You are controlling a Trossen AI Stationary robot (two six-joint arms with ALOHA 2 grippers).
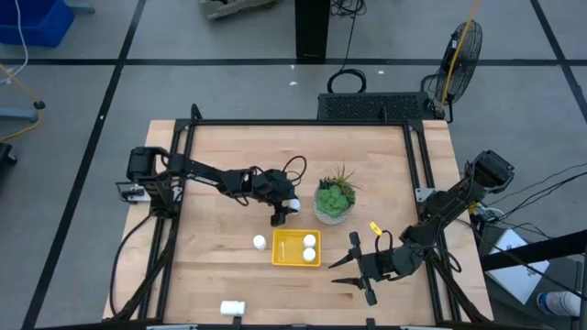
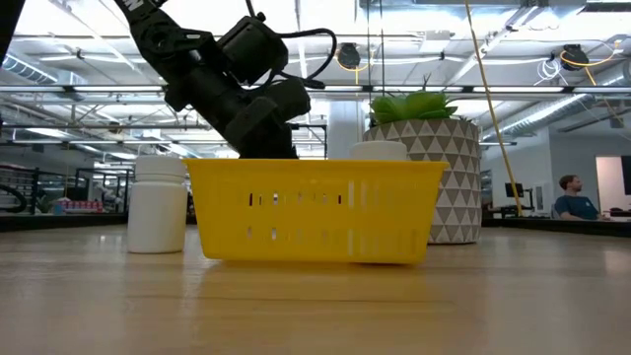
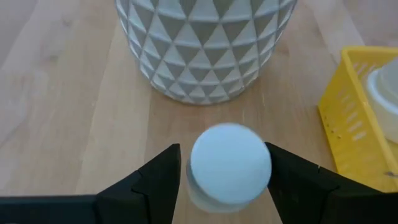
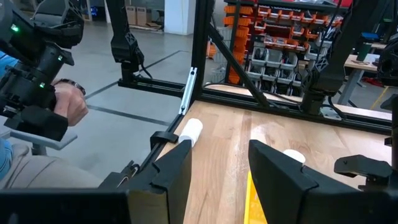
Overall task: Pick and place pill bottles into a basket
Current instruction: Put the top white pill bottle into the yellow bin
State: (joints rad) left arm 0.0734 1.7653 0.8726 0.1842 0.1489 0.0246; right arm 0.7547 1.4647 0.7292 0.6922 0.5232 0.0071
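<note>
Left gripper point(image 1: 285, 212) grasping pill bottle point(image 3: 230, 163) beside plant pot point(image 3: 205, 46), right gripper point(image 1: 356, 265) partly open

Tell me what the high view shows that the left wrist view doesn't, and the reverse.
Only the high view: the right end effector near the table's front right, a bottle on its side at the front edge, an upright bottle just left of the basket, and two bottles inside it.

Only the left wrist view: the left end effector's fingers flanking a white bottle, and the triangle pattern on the plant pot.

Both: the left end effector at that bottle, the pot beside it, the yellow basket close by.
</note>
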